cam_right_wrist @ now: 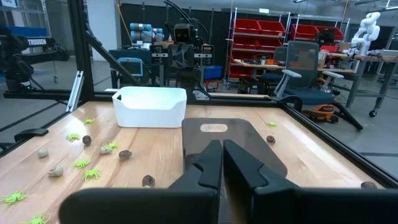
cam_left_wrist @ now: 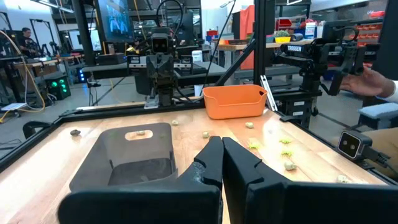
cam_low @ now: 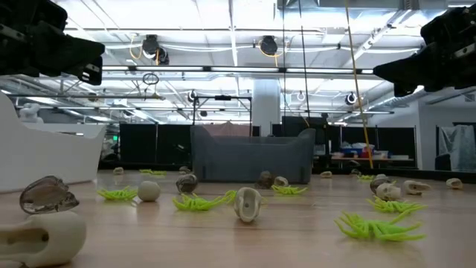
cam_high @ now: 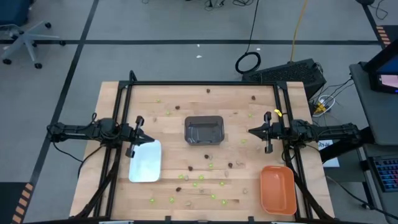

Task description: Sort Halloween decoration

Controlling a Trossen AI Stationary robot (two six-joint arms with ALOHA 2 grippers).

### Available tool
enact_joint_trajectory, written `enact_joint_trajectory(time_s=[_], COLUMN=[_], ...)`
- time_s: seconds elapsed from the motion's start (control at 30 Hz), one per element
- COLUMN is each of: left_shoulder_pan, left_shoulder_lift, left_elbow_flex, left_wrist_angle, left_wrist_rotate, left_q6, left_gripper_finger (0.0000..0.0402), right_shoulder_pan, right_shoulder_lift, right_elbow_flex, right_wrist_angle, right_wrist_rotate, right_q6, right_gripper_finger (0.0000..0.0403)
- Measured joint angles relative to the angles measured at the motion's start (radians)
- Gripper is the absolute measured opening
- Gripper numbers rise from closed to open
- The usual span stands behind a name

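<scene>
The Halloween decoration lies scattered over the wooden table (cam_high: 174,205): lime-green spider shapes (cam_low: 375,225), pale tan skull-like pieces (cam_low: 248,203) and dark brown ones (cam_right_wrist: 125,154). Most of it lies between the table's middle and near edge. My left gripper (cam_high: 151,139) is shut and held level above the table's left side, over the far end of the white tray (cam_high: 145,163). My right gripper (cam_high: 250,131) is shut and level above the right side. Both point at the dark grey tray (cam_high: 204,130) in the middle, and neither holds anything.
An orange tray (cam_high: 277,189) stands at the near right corner. A black frame (cam_high: 205,84) runs along the table's far edge and sides. A person's hand (cam_left_wrist: 373,81) shows beyond the table's right side in the left wrist view.
</scene>
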State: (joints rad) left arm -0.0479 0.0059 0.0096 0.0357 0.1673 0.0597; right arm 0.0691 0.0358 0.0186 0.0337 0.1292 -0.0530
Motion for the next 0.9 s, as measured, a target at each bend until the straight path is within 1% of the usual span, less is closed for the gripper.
enact_joint_trajectory(time_s=[0.83, 0.9], left_shoulder_pan=[0.000, 0.000], left_shoulder_lift=[0.000, 0.000], left_elbow_flex=[0.000, 0.000], left_wrist_angle=[0.002, 0.003], left_wrist_rotate=[-0.001, -0.016], left_q6=[0.000, 0.000], left_gripper_finger=[0.0001, 0.0001], right_shoulder_pan=[0.000, 0.000], right_shoulder_lift=[0.000, 0.000], right_elbow_flex=[0.000, 0.000], right_wrist_angle=[0.000, 0.000], right_wrist_rotate=[0.000, 0.000], right_q6=[0.000, 0.007], right_gripper_finger=[0.0004, 0.0004])
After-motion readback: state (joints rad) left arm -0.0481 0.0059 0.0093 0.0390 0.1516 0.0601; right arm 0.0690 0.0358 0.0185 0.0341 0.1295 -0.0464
